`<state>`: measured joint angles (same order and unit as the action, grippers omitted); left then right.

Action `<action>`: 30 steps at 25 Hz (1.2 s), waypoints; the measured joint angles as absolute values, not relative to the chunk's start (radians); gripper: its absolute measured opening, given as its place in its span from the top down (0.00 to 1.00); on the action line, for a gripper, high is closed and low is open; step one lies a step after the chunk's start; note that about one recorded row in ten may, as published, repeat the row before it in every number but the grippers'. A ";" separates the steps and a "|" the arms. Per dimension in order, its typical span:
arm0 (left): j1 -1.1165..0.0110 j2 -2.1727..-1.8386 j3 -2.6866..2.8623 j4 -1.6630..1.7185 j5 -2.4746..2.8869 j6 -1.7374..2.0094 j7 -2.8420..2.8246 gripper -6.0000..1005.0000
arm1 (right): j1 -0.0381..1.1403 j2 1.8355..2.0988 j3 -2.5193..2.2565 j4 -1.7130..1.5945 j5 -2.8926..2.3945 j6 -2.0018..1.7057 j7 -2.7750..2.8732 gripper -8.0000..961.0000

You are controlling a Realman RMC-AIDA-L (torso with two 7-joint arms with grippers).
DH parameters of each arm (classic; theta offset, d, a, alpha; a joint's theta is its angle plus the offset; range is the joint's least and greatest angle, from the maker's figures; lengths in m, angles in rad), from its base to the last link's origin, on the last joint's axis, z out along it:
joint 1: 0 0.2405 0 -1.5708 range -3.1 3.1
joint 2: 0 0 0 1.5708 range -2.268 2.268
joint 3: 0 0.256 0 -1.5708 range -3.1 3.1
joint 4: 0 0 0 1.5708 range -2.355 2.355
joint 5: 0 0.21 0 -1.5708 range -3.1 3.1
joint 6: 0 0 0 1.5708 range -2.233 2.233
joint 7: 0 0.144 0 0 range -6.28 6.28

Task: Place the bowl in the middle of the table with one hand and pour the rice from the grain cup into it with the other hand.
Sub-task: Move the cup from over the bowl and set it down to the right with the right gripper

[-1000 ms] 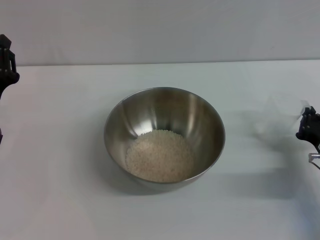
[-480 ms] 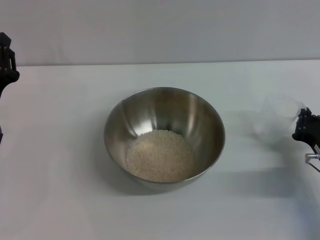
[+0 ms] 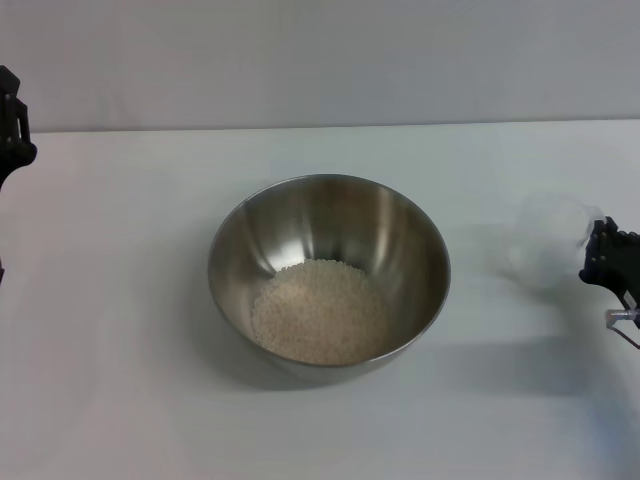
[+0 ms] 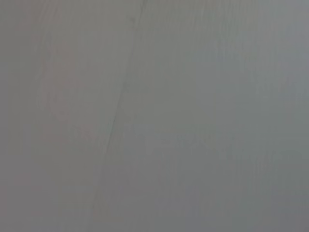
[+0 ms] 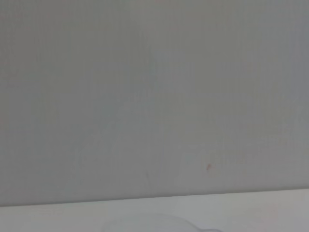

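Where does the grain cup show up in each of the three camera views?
Head view: the grain cup sits at the right side of the table, against the right gripper, right of the bowl.
Left wrist view: not in it.
Right wrist view: only a faint curved edge at the bottom, possibly its rim.
Shared landmark: the white table.

- My head camera is looking forward and down at the table (image 3: 120,300) from above, taking in the bowl (image 3: 328,270) in the middle.
- My left wrist camera is facing only a plain grey surface.
- My right wrist camera is facing a grey wall (image 5: 154,96), catching a strip of table.
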<state>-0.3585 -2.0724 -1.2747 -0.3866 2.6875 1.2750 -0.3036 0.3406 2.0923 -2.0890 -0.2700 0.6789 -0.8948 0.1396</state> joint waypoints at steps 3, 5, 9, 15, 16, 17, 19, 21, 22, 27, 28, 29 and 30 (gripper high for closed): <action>-0.357 -2.072 -1.275 -0.387 2.688 1.277 -0.304 0.79 | 0.341 2.092 -2.091 -0.270 0.679 -0.885 0.140 0.96; -0.356 -2.072 -1.275 -0.387 2.688 1.280 -0.304 0.79 | 0.341 2.092 -2.091 -0.270 0.679 -0.882 0.140 0.95; -0.354 -2.072 -1.275 -0.387 2.688 1.285 -0.304 0.79 | 0.342 2.092 -2.095 -0.270 0.678 -0.881 0.140 0.94; -0.349 -2.072 -1.275 -0.387 2.688 1.288 -0.304 0.79 | 0.336 2.092 -2.113 -0.272 0.677 -0.893 0.140 0.94; -0.348 -2.071 -1.275 -0.386 2.688 1.289 -0.304 0.79 | 0.333 2.092 -2.115 -0.272 0.677 -0.902 0.140 0.94; -0.348 -2.071 -1.275 -0.386 2.688 1.289 -0.304 0.79 | 0.333 2.092 -2.115 -0.272 0.677 -0.902 0.140 0.93; -0.347 -2.071 -1.275 -0.386 2.688 1.293 -0.304 0.79 | 0.332 2.092 -2.115 -0.270 0.676 -0.908 0.140 0.93; -0.345 -2.071 -1.275 -0.387 2.688 1.297 -0.304 0.79 | 0.332 2.092 -2.115 -0.270 0.677 -0.908 0.140 0.93; -0.345 -2.071 -1.275 -0.387 2.688 1.297 -0.304 0.79 | 0.332 2.092 -2.115 -0.270 0.677 -0.908 0.140 0.92; -0.345 -2.071 -1.275 -0.386 2.688 1.302 -0.304 0.79 | 0.331 2.092 -2.127 -0.270 0.676 -0.909 0.140 0.91; -0.344 -2.071 -1.275 -0.387 2.688 1.302 -0.305 0.79 | 0.331 2.092 -2.130 -0.270 0.676 -0.909 0.140 0.91; -0.343 -2.071 -1.275 -0.387 2.688 1.302 -0.305 0.79 | 0.329 2.092 -2.130 -0.270 0.677 -0.909 0.140 0.90; -0.343 -2.071 -1.275 -0.387 2.688 1.302 -0.305 0.79 | 0.329 2.092 -2.130 -0.270 0.677 -0.909 0.140 0.90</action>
